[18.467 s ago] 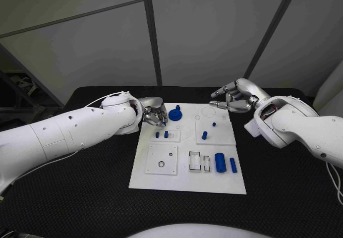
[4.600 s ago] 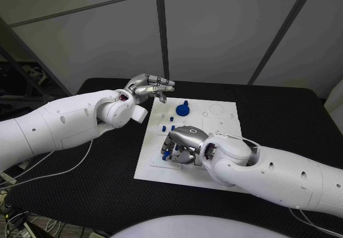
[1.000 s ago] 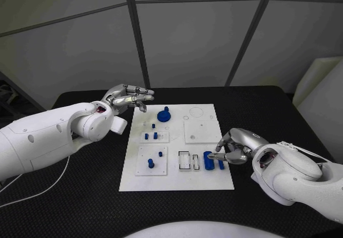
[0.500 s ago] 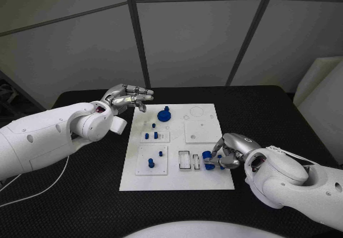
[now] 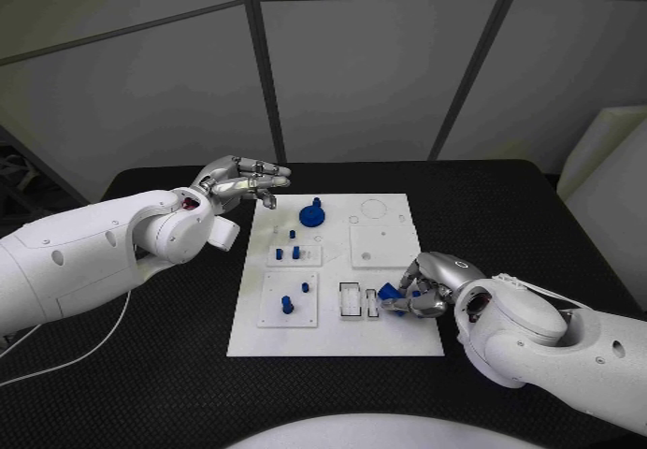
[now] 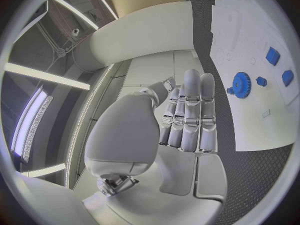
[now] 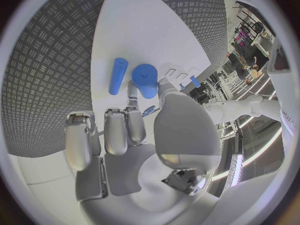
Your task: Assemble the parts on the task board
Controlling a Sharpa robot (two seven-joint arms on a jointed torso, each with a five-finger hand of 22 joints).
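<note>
I've got the right hand (image 5: 429, 285) down on the near right part of the white rectangular task board (image 5: 337, 341), which lies mid black desk (image 5: 162, 374). Its fingers (image 7: 134, 122) are curled in around the fat blue plastic cylinder (image 7: 145, 80), which in the wrist view lies on the board just beside a thinner blue plastic rod (image 7: 117, 75); thumb and fingertips look to be touching the fat one, but whether it's truly clamped or just cupped I can't tell, contact pts are hidden. My read: these parts are small, hard, light, prob printed plastic, so no give and no real weight, but smooth and round, so liable to roll or squirt out of a pinch. I'd take the cylinder across its middle, thumb opposite fingers, w/ modest force, and keep clear of the rod so it isn't nudged. Left hand (image 5: 243, 182) hangs off the board's far left corner, fingers (image 6: 190, 110) straight and side by side, holding nothing. The blue gear-like disc w/ knob (image 5: 313, 216) stands at the board's far end, and short blue pegs (image 5: 286, 253) stand upright further in.
</note>
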